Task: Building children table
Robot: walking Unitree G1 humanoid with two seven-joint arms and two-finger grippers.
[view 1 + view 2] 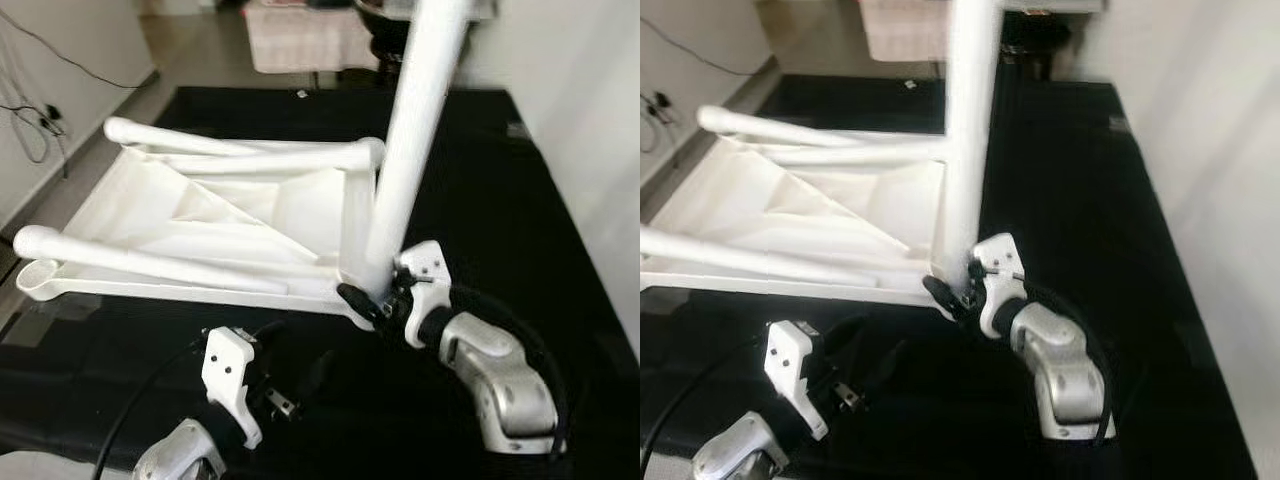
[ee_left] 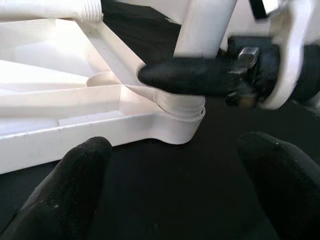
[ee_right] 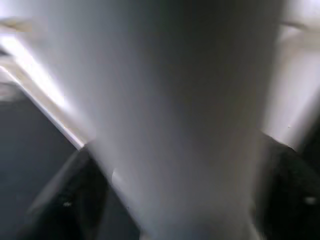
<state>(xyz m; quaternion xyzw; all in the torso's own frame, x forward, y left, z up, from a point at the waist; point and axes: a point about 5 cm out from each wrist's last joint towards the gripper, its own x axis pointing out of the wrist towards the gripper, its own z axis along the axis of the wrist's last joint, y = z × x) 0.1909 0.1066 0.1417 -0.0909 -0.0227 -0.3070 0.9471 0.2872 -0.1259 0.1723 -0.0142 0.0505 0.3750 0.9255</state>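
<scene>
A white plastic tabletop (image 1: 150, 290) lies upside down on a black mat. One white leg (image 1: 415, 130) stands upright in the socket at its near right corner (image 2: 180, 107). My right gripper (image 1: 375, 300) is shut on the base of that leg, one black finger (image 2: 195, 82) across its front; close up, the leg (image 3: 175, 125) sits between both fingers. Three more legs lie loose on the tabletop, one along the front (image 1: 150, 262) and two at the back (image 1: 260, 160). My left gripper (image 2: 175, 190) hovers open just in front of that corner, holding nothing.
The black mat (image 1: 480, 180) reaches to a white wall on the right. Bare floor with cables (image 1: 35, 115) runs along the left. A pale box (image 1: 305, 35) stands beyond the mat's far edge.
</scene>
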